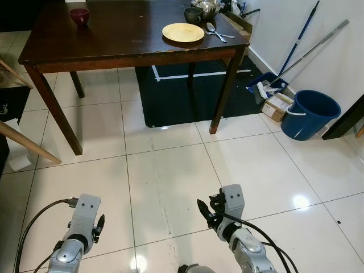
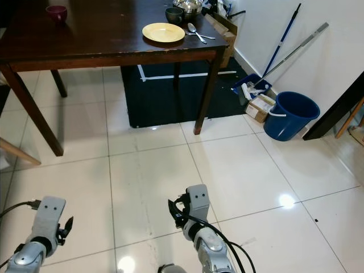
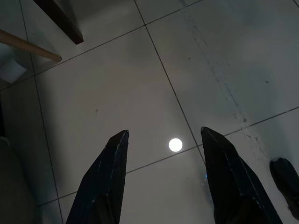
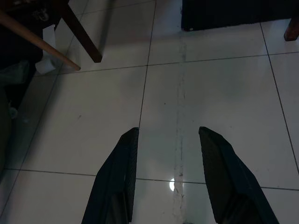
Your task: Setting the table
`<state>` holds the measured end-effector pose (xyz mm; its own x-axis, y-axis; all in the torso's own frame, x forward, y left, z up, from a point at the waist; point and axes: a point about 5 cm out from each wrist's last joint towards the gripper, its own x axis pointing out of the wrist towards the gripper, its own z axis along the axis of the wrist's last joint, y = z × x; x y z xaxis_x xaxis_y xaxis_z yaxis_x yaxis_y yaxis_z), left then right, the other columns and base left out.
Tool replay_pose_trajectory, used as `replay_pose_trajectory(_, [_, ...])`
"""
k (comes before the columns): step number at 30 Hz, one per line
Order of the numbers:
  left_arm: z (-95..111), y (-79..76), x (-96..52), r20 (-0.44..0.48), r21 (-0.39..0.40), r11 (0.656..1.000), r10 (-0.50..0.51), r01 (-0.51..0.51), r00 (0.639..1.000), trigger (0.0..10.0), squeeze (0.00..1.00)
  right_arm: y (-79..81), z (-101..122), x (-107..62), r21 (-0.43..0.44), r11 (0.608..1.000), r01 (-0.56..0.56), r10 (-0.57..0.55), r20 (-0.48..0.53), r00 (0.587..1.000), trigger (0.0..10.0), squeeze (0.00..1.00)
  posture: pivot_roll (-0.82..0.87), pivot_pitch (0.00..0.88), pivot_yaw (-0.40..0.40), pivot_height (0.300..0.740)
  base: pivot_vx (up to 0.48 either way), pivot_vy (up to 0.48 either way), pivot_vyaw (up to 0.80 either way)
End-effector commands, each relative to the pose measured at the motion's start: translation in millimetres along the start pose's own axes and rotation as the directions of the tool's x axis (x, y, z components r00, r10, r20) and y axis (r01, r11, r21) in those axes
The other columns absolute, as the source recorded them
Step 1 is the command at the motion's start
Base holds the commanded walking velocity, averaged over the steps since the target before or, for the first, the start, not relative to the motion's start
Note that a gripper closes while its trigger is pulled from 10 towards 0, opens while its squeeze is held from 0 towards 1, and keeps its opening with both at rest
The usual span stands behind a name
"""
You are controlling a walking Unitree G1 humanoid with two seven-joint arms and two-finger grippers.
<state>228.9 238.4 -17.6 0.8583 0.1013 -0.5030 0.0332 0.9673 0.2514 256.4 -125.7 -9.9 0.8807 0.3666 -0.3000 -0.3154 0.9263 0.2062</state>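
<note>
From the head views, the dark wooden table [image 1: 114, 34] stands well ahead across the white tiled floor [image 1: 165, 170], bearing a round yellow plate [image 1: 182, 32], two metal spoons [image 1: 216, 31] just beside it, a dark green mug [image 1: 193, 15], a steel bowl [image 1: 207, 7] and a maroon cup [image 1: 79, 15] at the far left. The left wrist view has the left gripper [image 3: 163, 140] spread and empty above the tiles; the right wrist view has the right gripper [image 4: 168, 135] likewise spread, holding nothing. The robot seems to be at the approach stage, so the next move calls for walking up to the table until the plate is within reach.

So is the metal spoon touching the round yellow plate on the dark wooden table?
Apart. The left eye view shows a strip of dark tabletop between the metal spoon and the round yellow plate.
</note>
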Motion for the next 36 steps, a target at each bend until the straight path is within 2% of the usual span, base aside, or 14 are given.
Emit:
replay_pose_trajectory(1, [-5.0,1.0,-1.4,-0.014,0.010,1.000,0.004,-0.004,1.000,10.0,0.00,-1.0,-3.8,-1.6,0.005,1.000,0.009,-0.009,-0.013,1.000,10.0,0.00,-0.08,0.033,0.026,0.740,0.000,0.000,0.00])
replay_pose_trajectory(36, [-6.2,-0.5,-2.0,-0.014,0.015,1.000,-0.002,0.002,1.000,10.0,0.00,-2.8,-4.2,-2.7,-0.003,1.000,0.010,-0.010,-0.015,1.000,10.0,0.00,-0.09,0.025,0.025,0.740,0.000,0.000,0.00])
